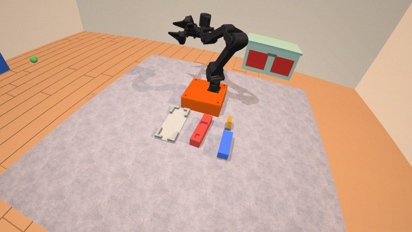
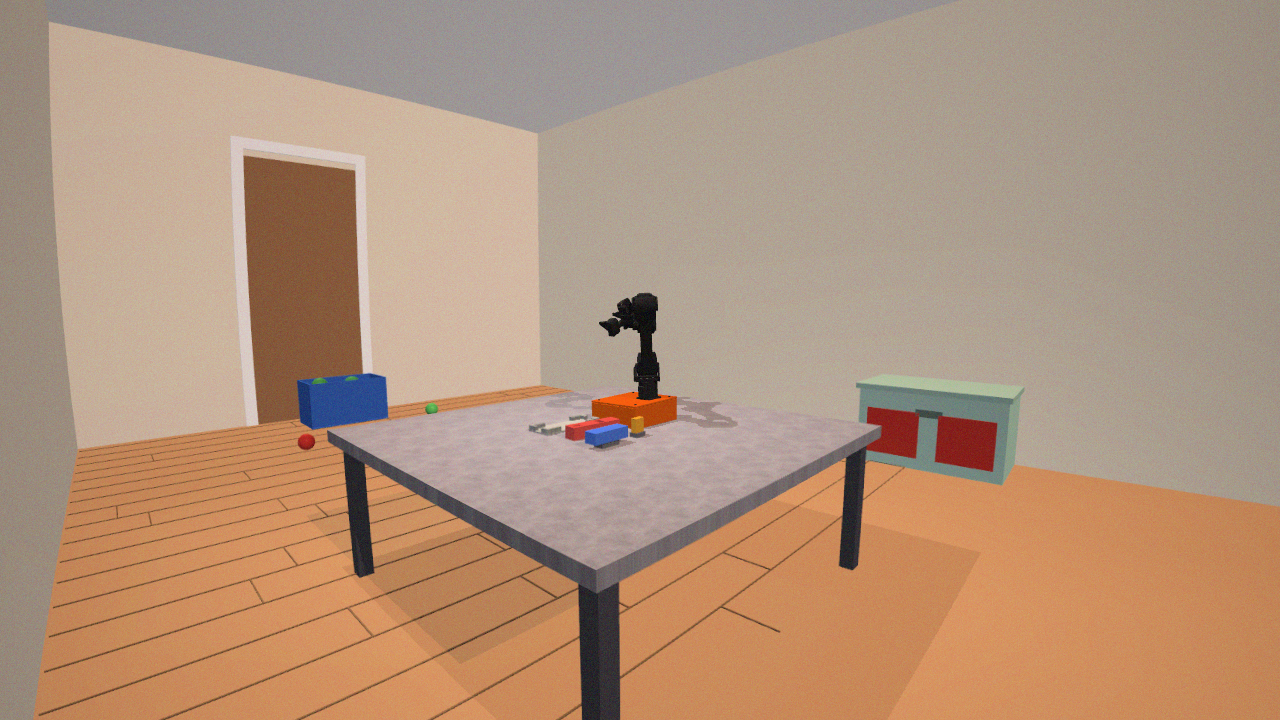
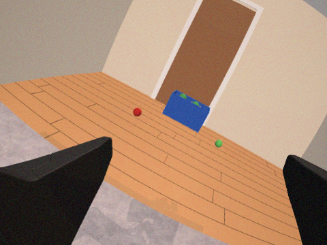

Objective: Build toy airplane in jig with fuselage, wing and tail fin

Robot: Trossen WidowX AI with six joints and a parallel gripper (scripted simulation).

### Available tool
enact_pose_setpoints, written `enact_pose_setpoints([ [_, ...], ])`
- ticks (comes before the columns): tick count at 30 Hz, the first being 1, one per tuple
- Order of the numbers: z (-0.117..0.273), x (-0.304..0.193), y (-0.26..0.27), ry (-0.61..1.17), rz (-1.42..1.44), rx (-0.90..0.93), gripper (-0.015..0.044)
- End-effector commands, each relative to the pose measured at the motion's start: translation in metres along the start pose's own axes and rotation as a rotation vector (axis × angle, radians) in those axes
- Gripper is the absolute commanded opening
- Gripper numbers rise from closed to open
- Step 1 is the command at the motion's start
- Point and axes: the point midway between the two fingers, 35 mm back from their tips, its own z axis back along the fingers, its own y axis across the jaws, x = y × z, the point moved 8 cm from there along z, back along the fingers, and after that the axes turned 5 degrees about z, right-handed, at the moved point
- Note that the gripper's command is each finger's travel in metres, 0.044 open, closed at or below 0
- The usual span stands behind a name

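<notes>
The pale jig lies on the table with low corner walls and nothing in it. The red fuselage lies beside it, with two sockets facing up. The blue wing rests to the right of the fuselage, nearer the front; its tab is hidden in the top view. The orange tail fin stands upright on a dark base behind the wing. My gripper is wide open and empty, high above the table and pointing left, away from the parts.
The orange base block of my arm stands right behind the jig and fuselage. The grey table carries all parts. On the floor beyond are a blue bin, small balls and a green cabinet.
</notes>
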Motion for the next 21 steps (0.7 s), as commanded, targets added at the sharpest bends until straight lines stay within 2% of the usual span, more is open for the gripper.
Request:
enact_pose_setpoints([
  [1, -0.036, 0.001, 0.024, 0.029, -0.155, 0.13, 0.044],
  [12, -0.101, 0.018, 0.13, 0.244, -0.415, 0.525, 0.044],
  [21, -0.101, 0.044, 0.24, 0.516, -0.418, 0.85, 0.044],
])
